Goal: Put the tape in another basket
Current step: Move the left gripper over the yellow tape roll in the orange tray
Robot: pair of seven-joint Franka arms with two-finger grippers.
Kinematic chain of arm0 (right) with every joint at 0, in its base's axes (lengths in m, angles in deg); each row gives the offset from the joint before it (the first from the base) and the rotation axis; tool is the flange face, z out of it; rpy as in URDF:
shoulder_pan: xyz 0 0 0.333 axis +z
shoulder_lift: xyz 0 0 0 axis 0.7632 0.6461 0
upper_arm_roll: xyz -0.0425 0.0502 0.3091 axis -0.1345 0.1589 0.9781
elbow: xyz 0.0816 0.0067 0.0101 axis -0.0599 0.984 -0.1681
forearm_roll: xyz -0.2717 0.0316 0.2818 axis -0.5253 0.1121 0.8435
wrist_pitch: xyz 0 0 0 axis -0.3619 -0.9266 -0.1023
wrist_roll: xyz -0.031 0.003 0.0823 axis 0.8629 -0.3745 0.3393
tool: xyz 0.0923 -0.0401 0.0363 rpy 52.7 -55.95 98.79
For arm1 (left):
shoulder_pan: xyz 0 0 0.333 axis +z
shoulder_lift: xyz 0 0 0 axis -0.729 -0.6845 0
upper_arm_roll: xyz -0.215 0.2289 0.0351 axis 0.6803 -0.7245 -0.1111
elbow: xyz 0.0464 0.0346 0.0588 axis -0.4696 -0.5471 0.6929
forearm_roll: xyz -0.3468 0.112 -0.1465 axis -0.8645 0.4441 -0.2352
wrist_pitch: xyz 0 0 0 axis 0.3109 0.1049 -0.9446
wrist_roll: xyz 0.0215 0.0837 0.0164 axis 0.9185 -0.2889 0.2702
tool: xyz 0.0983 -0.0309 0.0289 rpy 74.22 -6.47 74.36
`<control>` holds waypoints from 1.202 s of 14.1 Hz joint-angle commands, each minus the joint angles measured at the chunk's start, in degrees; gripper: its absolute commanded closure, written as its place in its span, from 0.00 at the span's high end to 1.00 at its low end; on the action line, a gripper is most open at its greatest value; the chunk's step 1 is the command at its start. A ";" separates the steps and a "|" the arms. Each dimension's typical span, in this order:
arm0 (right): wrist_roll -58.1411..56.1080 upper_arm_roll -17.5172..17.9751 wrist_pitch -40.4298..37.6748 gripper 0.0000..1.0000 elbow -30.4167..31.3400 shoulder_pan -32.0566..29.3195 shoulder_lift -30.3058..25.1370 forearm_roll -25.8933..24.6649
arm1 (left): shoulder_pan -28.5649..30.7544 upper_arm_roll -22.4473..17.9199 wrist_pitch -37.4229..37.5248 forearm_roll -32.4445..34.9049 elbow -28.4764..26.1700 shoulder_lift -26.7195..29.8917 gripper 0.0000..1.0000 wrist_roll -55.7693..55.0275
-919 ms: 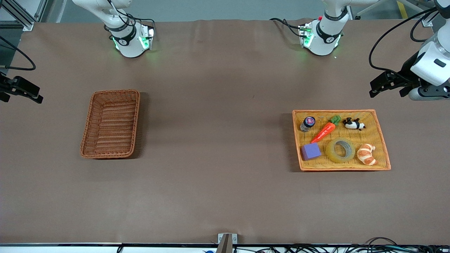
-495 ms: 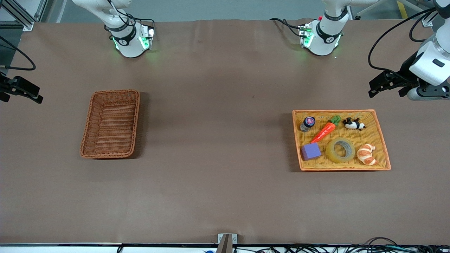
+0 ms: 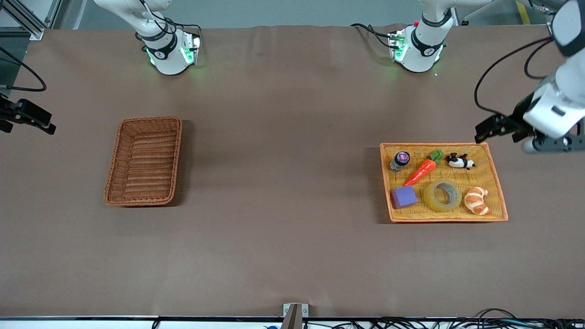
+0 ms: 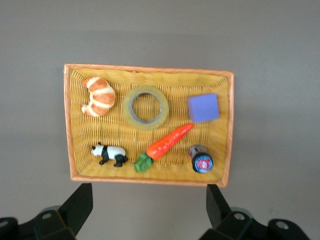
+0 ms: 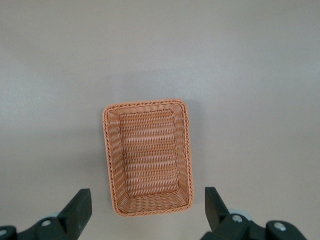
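Note:
The tape (image 3: 442, 195), a translucent yellowish ring, lies flat in the shallow orange-yellow tray (image 3: 448, 220) between a purple cube (image 3: 404, 197) and a croissant (image 3: 476, 200). It also shows in the left wrist view (image 4: 145, 107). The reddish-brown basket (image 3: 144, 161) stands empty toward the right arm's end, also seen in the right wrist view (image 5: 146, 160). My left gripper (image 3: 480, 130) is open and empty in the air over the table by the tray's corner near the panda; in its wrist view (image 4: 149, 200) the tray lies just past its fingertips. My right gripper (image 3: 48, 127) is open and empty and waits over the table's end.
The tray also holds a toy carrot (image 3: 422, 170), a panda figure (image 3: 460, 161) and a small jar with a dark lid (image 3: 400, 160). Brown table cloth lies bare between basket and tray. Cables run along the table's front edge.
My left gripper has come down and toward the tray, from higher over the table's end to just by the tray's corner. The right arm and all objects have not moved.

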 commanded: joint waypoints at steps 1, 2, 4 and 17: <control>0.82 -0.12 -0.47 1.00 -0.01 0.10 -0.48 0.31 | 0.09 -1.86 -5.65 -0.09 -0.14 -4.25 1.00 1.00; 0.82 -0.12 -0.47 1.00 -0.01 0.10 -0.48 0.31 | 0.18 -2.04 -9.25 -0.18 -1.72 -5.30 1.00 1.78; 0.82 -0.12 -0.47 1.00 -0.01 0.10 -0.48 0.31 | 0.44 -2.56 -11.57 -0.18 -2.70 -9.07 1.00 3.36; 0.82 -0.12 -0.47 1.00 -0.01 -0.08 -0.48 0.31 | 0.53 -4.41 -27.13 -0.44 -6.22 -26.48 0.95 8.38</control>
